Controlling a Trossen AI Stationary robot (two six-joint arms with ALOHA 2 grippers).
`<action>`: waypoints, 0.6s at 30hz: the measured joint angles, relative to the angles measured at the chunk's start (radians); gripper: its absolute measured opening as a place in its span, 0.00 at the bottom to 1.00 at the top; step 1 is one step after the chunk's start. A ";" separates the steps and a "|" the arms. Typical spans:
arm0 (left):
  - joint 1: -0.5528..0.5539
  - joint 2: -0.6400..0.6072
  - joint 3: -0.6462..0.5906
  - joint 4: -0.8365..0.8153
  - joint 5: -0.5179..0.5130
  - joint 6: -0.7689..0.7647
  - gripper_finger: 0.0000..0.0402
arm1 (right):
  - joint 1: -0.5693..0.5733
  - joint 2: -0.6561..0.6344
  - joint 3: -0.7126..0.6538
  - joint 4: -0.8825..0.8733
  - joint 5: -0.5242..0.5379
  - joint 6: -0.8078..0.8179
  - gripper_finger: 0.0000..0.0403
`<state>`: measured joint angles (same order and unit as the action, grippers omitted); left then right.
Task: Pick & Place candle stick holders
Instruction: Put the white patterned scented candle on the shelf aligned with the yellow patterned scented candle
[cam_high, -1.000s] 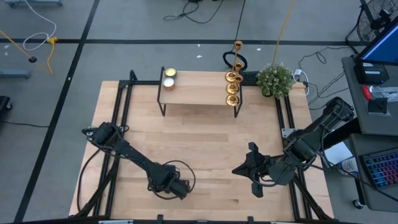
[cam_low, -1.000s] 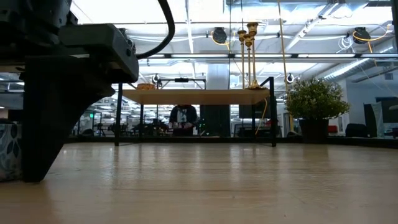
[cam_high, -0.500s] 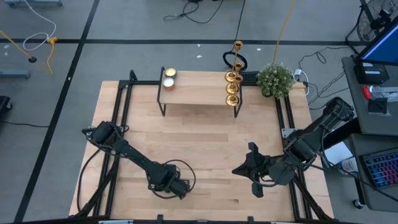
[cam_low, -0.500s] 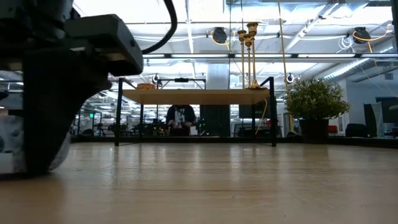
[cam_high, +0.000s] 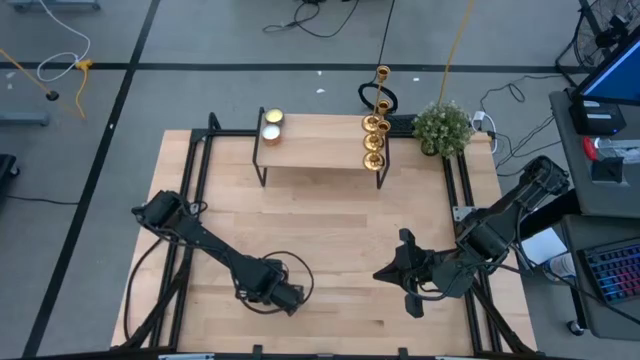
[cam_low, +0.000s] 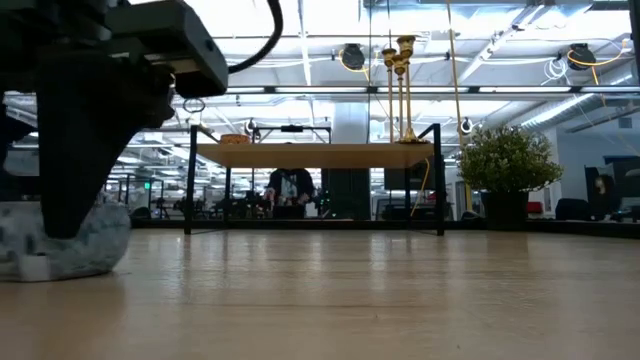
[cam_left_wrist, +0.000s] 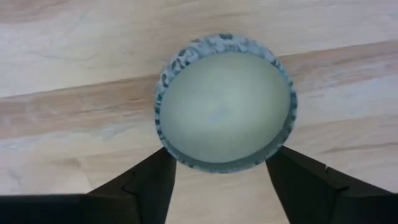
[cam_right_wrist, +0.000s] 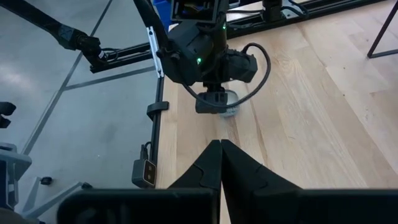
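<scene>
Three shiny gold candle stick holders (cam_high: 375, 140), slim-stemmed, round-based, upright on raised shelf (cam_high: 320, 150). Left gripper (cam_left_wrist: 219, 177) fingers flanking patterned disc candle (cam_left_wrist: 225, 102); right gripper (cam_right_wrist: 221, 163) pressed together.

The desk (cam_high: 330, 230) is pale blond wood with faint grain stripes, edged by a black metal frame (cam_high: 196, 190). Three candle stick holders (cam_high: 374, 140) shine gold at the far edge, on a light wooden shelf (cam_high: 310, 150) with black legs. A round candle (cam_left_wrist: 225, 107) is pale greenish white inside, its rim speckled in a grey-blue and white mottled pattern. The left pincer (cam_left_wrist: 221, 183) is black, as is the right pincer (cam_right_wrist: 221, 163). A plant (cam_high: 442, 128) at the far right corner is green. The floor (cam_high: 200, 40) is grey with dark lines.
</scene>
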<state>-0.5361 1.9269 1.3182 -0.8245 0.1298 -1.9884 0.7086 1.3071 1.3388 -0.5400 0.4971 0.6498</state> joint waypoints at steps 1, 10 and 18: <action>0.003 0.001 0.000 0.005 0.000 0.011 0.60 | 0.000 0.000 0.000 0.001 0.001 0.000 0.00; 0.022 0.002 0.000 0.028 0.019 0.047 0.57 | 0.000 0.000 0.000 0.002 0.001 0.000 0.00; 0.017 0.002 0.000 0.072 0.012 0.046 0.74 | 0.000 0.000 0.000 0.002 0.000 0.003 0.00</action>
<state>-0.5188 1.9285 1.3186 -0.7524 0.1421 -1.9426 0.7086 1.3071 1.3388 -0.5381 0.4973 0.6528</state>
